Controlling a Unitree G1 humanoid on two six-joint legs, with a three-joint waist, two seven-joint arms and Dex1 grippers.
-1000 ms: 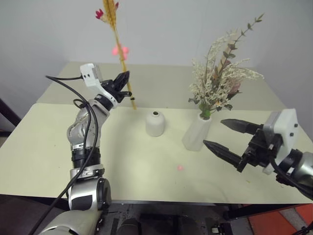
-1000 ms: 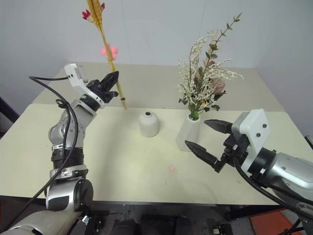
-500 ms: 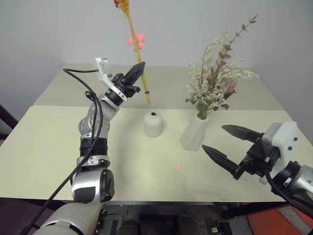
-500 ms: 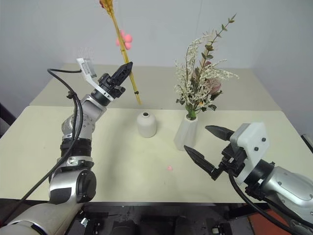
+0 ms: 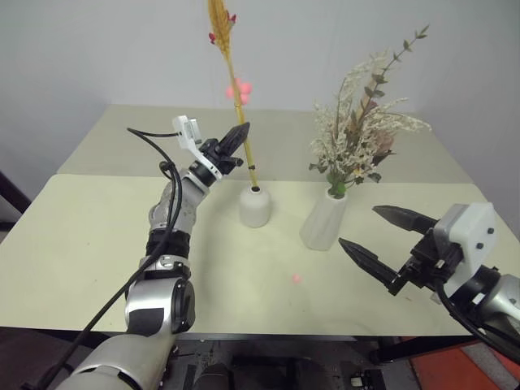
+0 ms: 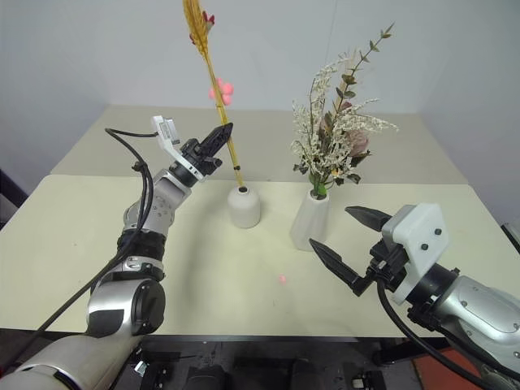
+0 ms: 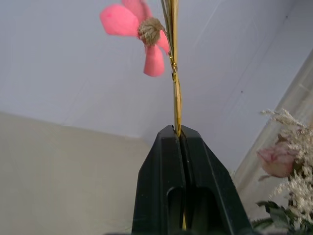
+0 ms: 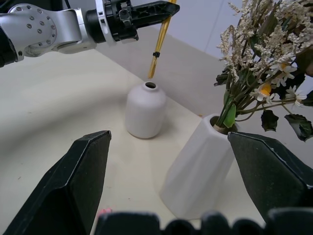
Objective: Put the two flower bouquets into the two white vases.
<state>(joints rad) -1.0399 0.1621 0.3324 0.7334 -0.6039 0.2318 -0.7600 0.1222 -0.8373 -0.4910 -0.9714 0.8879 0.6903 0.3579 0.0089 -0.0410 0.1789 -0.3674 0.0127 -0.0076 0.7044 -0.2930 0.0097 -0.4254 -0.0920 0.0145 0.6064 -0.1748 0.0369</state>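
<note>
Right wrist view, stalk (image 8: 157, 51) above short vase (image 8: 145, 109)

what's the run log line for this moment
left gripper: shut on wheat stalk | stalk tip just above short vase mouth | bushy bunch in tall vase | right gripper: open

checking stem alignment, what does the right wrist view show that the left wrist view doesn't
Right wrist view alone: the short white vase with its dark mouth, the stalk's lower end hanging just above that mouth and not yet inside, the tall white vase holding the bushy bouquet's stems, and the open right gripper.

Left wrist view alone: a pink blossom up the stalk, and the close look at the left gripper pinched shut on the stem.

Both: the orange-yellow stalk, the left gripper holding it, and the bushy bouquet.
</note>
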